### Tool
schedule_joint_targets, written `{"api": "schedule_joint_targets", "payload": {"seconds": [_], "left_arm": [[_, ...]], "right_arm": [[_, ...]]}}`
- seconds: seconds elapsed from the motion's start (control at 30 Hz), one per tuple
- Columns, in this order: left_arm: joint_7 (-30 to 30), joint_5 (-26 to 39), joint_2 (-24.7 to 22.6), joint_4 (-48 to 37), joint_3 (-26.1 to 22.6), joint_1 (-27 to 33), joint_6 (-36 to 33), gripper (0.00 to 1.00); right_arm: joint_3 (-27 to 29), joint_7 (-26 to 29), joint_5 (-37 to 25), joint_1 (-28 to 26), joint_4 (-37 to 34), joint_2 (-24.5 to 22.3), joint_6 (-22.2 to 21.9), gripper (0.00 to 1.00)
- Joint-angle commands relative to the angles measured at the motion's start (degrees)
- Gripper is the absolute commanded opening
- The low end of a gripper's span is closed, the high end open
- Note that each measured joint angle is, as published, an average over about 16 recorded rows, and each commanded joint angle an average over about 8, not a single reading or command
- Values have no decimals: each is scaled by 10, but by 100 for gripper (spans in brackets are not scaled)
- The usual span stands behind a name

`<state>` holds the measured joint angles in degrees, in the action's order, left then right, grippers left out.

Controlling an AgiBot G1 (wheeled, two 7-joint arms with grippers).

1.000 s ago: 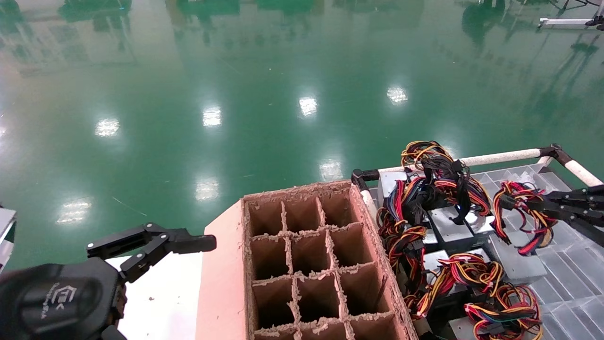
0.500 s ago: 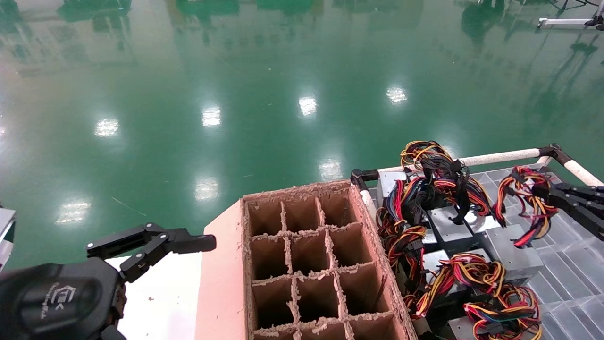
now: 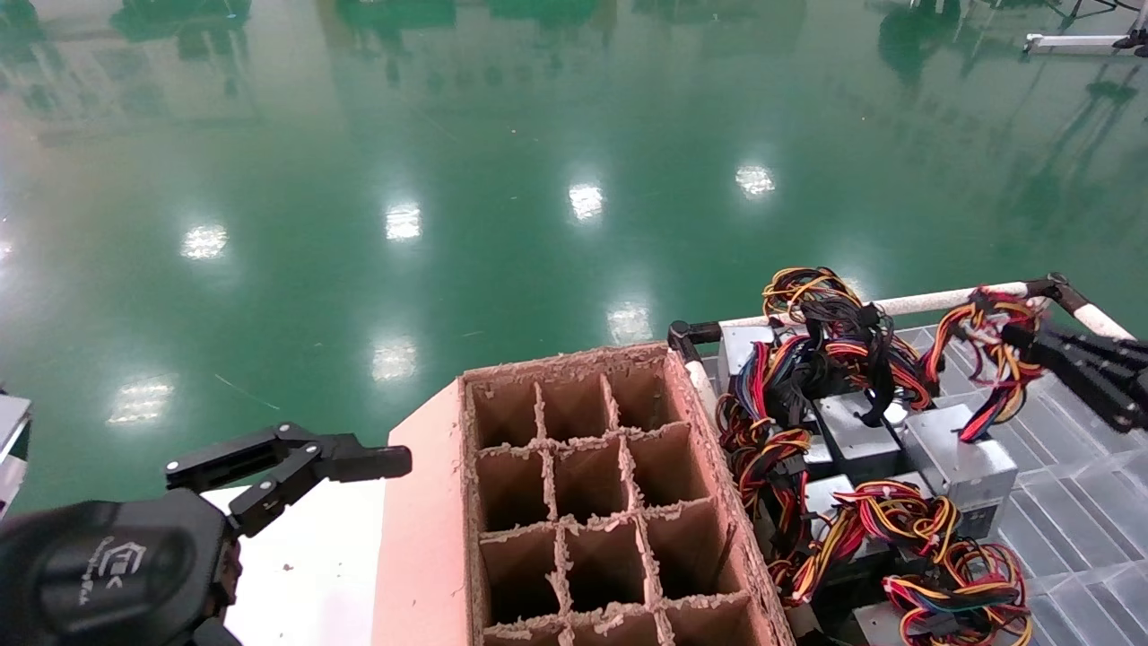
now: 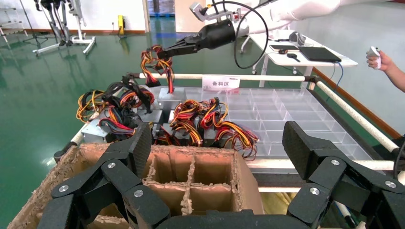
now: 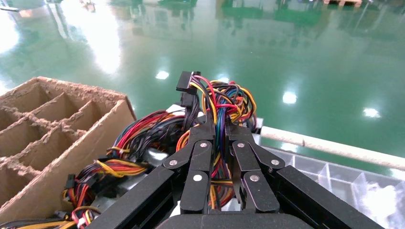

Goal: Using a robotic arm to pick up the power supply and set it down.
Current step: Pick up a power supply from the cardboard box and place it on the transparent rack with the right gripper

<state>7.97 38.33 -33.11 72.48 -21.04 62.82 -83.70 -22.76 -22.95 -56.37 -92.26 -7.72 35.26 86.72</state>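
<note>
My right gripper (image 3: 1031, 345) (image 5: 219, 131) is shut on the red, yellow and black cable bundle (image 3: 991, 359) (image 5: 220, 98) of a grey power supply (image 3: 955, 453). The bundle hangs taut from the jaws down to the box, which sits tilted at the edge of the pile. The left wrist view shows the same right gripper (image 4: 162, 53) holding those cables above the box (image 4: 169, 98). The left gripper (image 3: 345, 453) (image 4: 217, 143) is open and holds nothing, low at the left beside the cardboard box.
A brown cardboard box with divider cells (image 3: 610, 502) (image 4: 191, 176) stands in the middle. Right of it, several more power supplies with tangled cables (image 3: 834, 422) lie on a clear compartment tray (image 3: 1090, 538) framed by a white padded rail (image 3: 951, 296). Green floor lies beyond.
The right gripper has risen and moved toward the far rail with the cable bundle. The grey power supply has tipped up and shifted under it. The left arm has not moved.
</note>
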Motion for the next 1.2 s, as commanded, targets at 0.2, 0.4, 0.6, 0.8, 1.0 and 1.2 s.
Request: {"api": "schedule_joint_targets", "payload": {"seconds": [0.2,0.4,0.6,0.8,1.0,1.2], "left_arm": [[0,0,0,0,0,0,0,100],[0,0,0,0,0,0,0,100],[0,0,0,0,0,0,0,100],[0,0,0,0,0,0,0,100],[0,0,0,0,0,0,0,100],[0,0,0,0,0,0,0,100]], "right_arm": [[18,7,22,38,3,4,15,0],[44,13,53,82,2,3,31,0],[77,17,93,137,0,1,35,0],[117,23,142,195,-8,2,32,0],[162,39,200,248,-23,14,24,0],[198,57,247,284,-19,36,11,0]]}}
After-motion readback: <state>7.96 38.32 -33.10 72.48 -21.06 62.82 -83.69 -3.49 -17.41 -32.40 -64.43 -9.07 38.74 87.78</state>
